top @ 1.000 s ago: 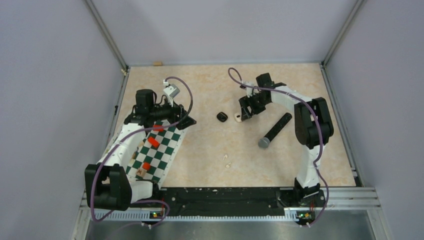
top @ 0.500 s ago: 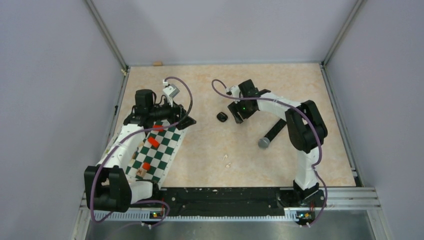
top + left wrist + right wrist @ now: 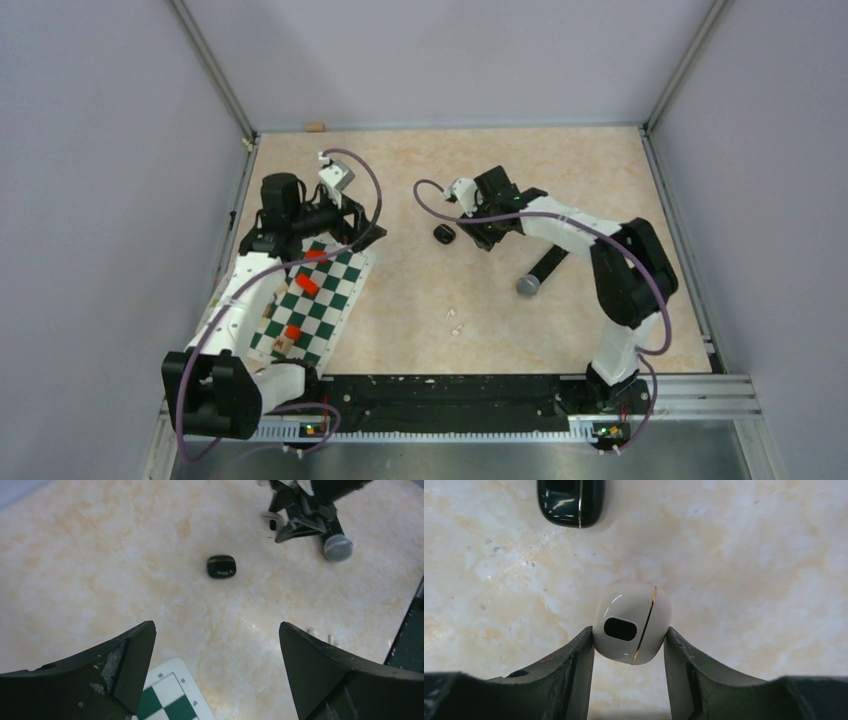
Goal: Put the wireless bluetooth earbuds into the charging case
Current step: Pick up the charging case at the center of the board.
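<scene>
Earbuds: you can count two tiny white earbuds (image 3: 455, 314) lying loose on the beige marbled table (image 3: 600, 160), near its front edge and well apart from both cases. Two charging cases are present. One glossy black rounded case (image 3: 221, 566) lies free. One glossy white rounded case (image 3: 631, 615) (gold seam, dark oval recess) is pinched on both sides by the fingers of the right gripper (image 3: 629, 636). The left gripper (image 3: 216, 630) stands spread wide and holds nothing, above the one green-and-white checkered mat (image 3: 320, 300). One black microphone (image 3: 540, 268) with a grey mesh head lies beside the right arm.
</scene>
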Robot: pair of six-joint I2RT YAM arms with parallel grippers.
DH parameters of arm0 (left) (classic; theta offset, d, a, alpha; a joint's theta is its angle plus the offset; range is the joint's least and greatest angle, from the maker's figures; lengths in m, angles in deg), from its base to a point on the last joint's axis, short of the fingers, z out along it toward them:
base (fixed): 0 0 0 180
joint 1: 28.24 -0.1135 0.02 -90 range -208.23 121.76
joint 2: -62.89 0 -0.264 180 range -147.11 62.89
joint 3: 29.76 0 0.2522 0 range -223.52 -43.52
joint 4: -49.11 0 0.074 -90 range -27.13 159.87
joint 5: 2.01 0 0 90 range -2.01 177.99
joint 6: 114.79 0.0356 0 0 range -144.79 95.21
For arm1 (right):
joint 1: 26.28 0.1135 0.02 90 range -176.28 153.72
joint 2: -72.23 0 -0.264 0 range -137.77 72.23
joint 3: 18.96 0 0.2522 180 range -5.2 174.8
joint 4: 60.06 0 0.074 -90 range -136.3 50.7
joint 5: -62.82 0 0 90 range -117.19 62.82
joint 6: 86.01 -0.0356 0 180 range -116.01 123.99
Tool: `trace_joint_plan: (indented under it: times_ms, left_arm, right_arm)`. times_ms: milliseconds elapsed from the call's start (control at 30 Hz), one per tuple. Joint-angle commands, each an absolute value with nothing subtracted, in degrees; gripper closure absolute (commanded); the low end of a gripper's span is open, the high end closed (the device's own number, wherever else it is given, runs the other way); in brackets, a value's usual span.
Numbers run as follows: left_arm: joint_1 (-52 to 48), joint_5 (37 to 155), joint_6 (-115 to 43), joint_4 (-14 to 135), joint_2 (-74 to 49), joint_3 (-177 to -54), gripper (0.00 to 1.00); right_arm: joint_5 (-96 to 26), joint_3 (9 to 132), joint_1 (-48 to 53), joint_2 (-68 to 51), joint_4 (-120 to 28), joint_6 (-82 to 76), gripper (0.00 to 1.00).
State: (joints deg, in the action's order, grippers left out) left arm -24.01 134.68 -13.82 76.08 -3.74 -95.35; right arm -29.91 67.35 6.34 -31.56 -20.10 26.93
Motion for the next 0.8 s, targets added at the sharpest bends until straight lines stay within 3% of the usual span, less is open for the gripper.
trace_joint_plan:
  times_ms: [0, 200, 400, 533, 767]
  left_arm:
    - [-23.0, 131.5, -6.5, 82.9, -5.3, -112.1, 0.01]
    - [-15.9, 133.3, -10.2, 86.8, -11.6, -128.7, 0.01]
    - [-4.1, 131.7, -23.3, 75.4, -14.7, -121.1, 0.01]
    - [-3.3, 135.8, -35.6, 64.6, -17.1, -116.1, 0.01]
    - [-1.0, 135.2, -43.5, 59.0, -19.4, -115.8, 0.01]
  right_arm:
    - [-33.5, 65.2, 6.7, -13.7, -25.3, 35.1, 0.55]
    - [-39.9, 57.3, 6.8, 5.3, -36.6, 37.9, 0.55]
    - [-42.3, 48.2, 7.0, 15.2, -45.3, 38.6, 0.56]
    - [-43.7, 43.7, 7.0, 18.6, -48.2, 39.8, 0.56]
    - [-46.1, 42.1, 7.7, 18.3, -47.1, 40.5, 0.56]
